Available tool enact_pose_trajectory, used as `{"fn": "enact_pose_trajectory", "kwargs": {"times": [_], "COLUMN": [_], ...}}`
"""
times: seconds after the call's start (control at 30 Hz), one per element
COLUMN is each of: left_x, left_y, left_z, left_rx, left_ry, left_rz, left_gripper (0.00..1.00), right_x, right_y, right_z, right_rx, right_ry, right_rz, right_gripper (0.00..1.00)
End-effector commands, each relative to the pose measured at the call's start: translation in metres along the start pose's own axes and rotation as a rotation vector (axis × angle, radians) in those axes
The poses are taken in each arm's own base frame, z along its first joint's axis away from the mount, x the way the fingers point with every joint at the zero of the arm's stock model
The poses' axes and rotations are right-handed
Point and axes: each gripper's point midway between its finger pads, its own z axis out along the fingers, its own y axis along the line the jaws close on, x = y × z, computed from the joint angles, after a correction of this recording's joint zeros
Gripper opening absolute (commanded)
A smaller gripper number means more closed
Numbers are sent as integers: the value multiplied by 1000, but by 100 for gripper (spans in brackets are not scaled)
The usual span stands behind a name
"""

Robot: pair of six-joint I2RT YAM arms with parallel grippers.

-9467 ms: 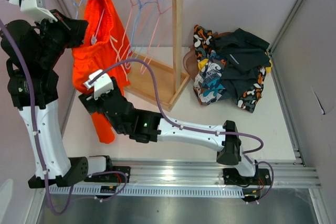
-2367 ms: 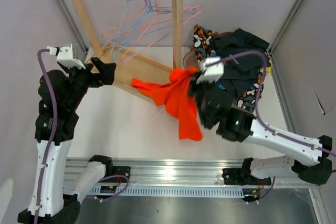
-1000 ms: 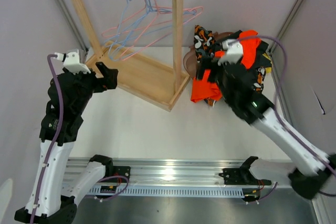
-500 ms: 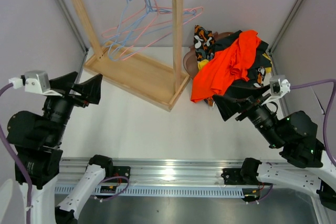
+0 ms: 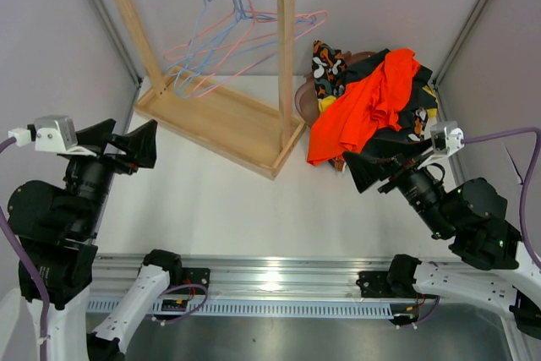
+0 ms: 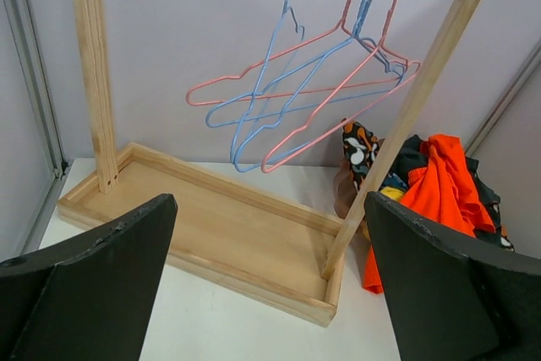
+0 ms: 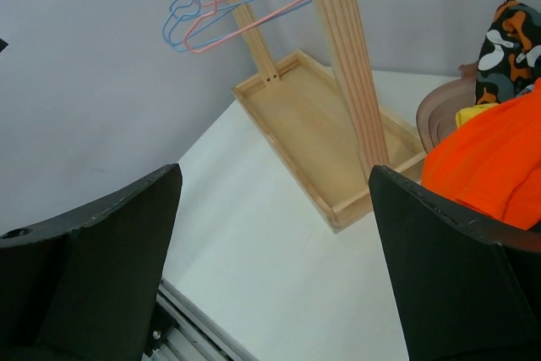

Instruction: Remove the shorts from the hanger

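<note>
The rack is pale, bare-looking wood with visible grain. The hangers are thin wire, coated pink and blue. The bright orange shorts, at 2 o'clock, are soft matt cloth. The tabletop is smooth matt white.

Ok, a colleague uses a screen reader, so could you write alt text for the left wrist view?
Empty pink and blue wire hangers hang on a wooden rack, while bright orange shorts lie atop a pile of other garments on the table past its right post. The left gripper, open and empty, frames the bottom edge.
</note>
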Motion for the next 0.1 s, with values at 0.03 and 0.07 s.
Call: {"fn": "enact_pose_trajectory", "kwargs": {"times": [0.03,0.07], "left_x": [-5,-4], "left_y": [1,1], "left_z": [5,6], "left_rx": [-8,-7], "left_ry": [-7,-5], "left_rz": [26,28], "left_gripper": [99,99], "right_x": [-27,-30], "right_y": [4,2], "right_z": [-4,-4], "right_rx": [-22,-14], "right_ry": [-87,-92], "right_rz": [2,8], "right_gripper": [99,99]}}
